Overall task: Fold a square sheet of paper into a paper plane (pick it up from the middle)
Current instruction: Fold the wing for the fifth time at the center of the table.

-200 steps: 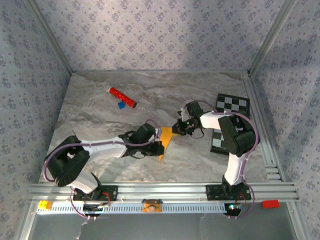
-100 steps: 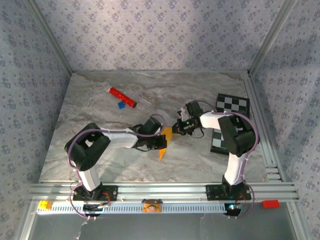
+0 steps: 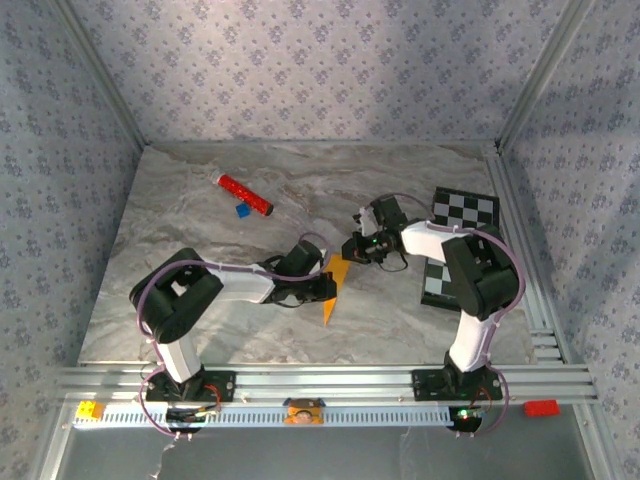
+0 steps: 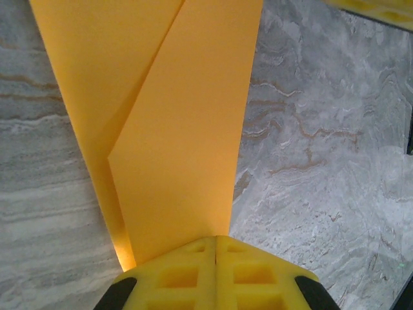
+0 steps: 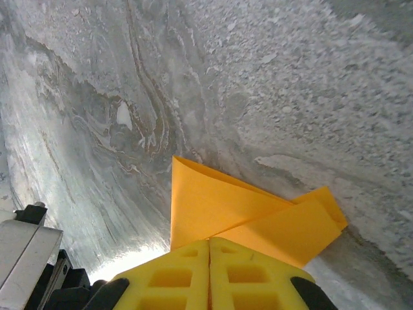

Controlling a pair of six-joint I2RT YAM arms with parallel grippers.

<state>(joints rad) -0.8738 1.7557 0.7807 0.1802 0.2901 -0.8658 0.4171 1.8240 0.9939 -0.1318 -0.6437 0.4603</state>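
The orange-yellow sheet of paper (image 3: 334, 288) is folded into a narrow pointed shape, its tip toward the near edge of the marble table (image 3: 200, 250). My left gripper (image 3: 321, 286) is shut on its left side. In the left wrist view the paper (image 4: 174, 129) runs up from the closed yellow jaws (image 4: 215, 240) with a diagonal crease. My right gripper (image 3: 353, 251) is shut on the paper's far end. In the right wrist view two folded layers of paper (image 5: 226, 206) fan out from its closed jaws (image 5: 210, 242).
A red cylinder (image 3: 245, 195) and a small blue block (image 3: 242, 211) lie at the back left. A black-and-white checkered board (image 3: 464, 209) rests at the right, behind the right arm. Patterned walls enclose the table on three sides.
The left arm's elbow has swung in and risen, and its gripper stays at the paper. The paper's near tip has shifted slightly right and nearer. The right gripper has edged back a little.
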